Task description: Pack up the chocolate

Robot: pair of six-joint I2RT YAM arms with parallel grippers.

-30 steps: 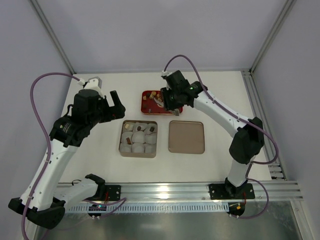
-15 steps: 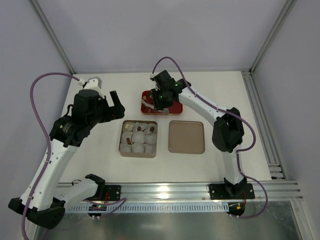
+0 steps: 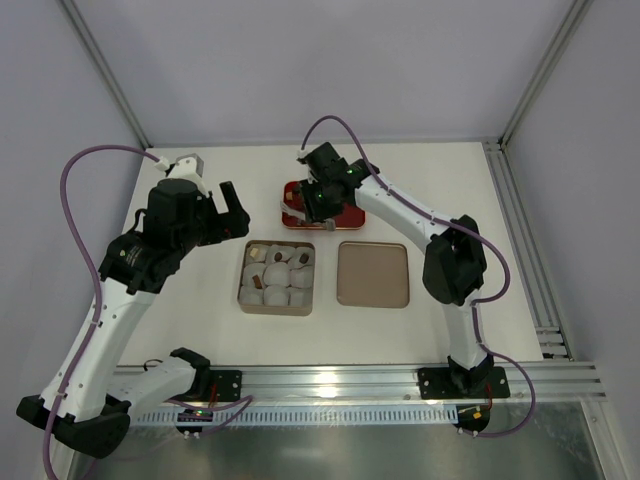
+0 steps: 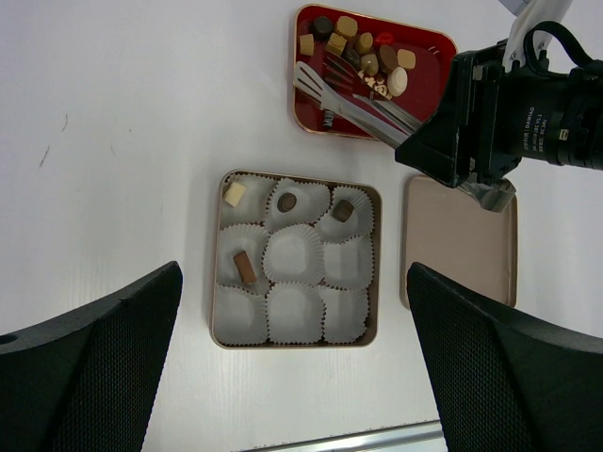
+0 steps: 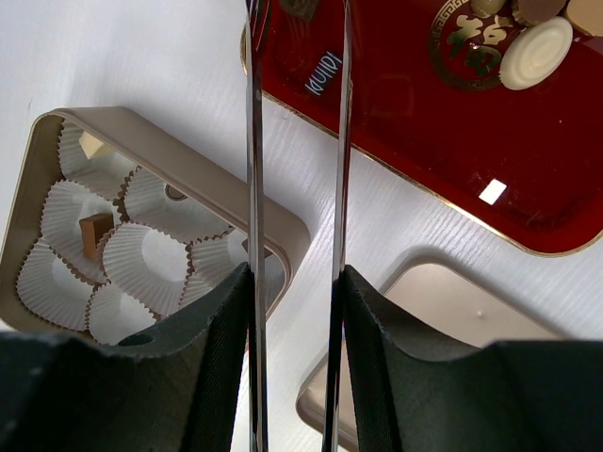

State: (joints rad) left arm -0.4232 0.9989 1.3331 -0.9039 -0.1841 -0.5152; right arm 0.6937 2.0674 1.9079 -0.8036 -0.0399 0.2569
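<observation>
The chocolate (image 4: 363,42) lies as several small dark, gold and cream pieces in a red tray (image 4: 429,75); three sit in the top cups of the tan tin (image 4: 215,282) and a brown bar (image 4: 245,267) in a middle-row cup. My right gripper (image 3: 318,200) hovers over the red tray (image 3: 290,205), shut on metal tongs (image 5: 252,141) whose blades run between its fingers (image 5: 212,330). The tongs' tips (image 4: 311,75) reach over the tray's left part; a dark piece shows between them at the frame's top edge, grip unclear. My left gripper (image 3: 232,210) hangs open, high above the tin.
The tin's tan lid (image 3: 373,273) lies flat to the right of the tin (image 3: 241,290). White paper cups (image 4: 297,256) fill the tin, several of them holding nothing. A cream oval piece (image 5: 535,52) rests on the red tray's gold emblem.
My right gripper has moved left with the tongs over the red tray, and its elbow has swung in. The left arm has not moved.
</observation>
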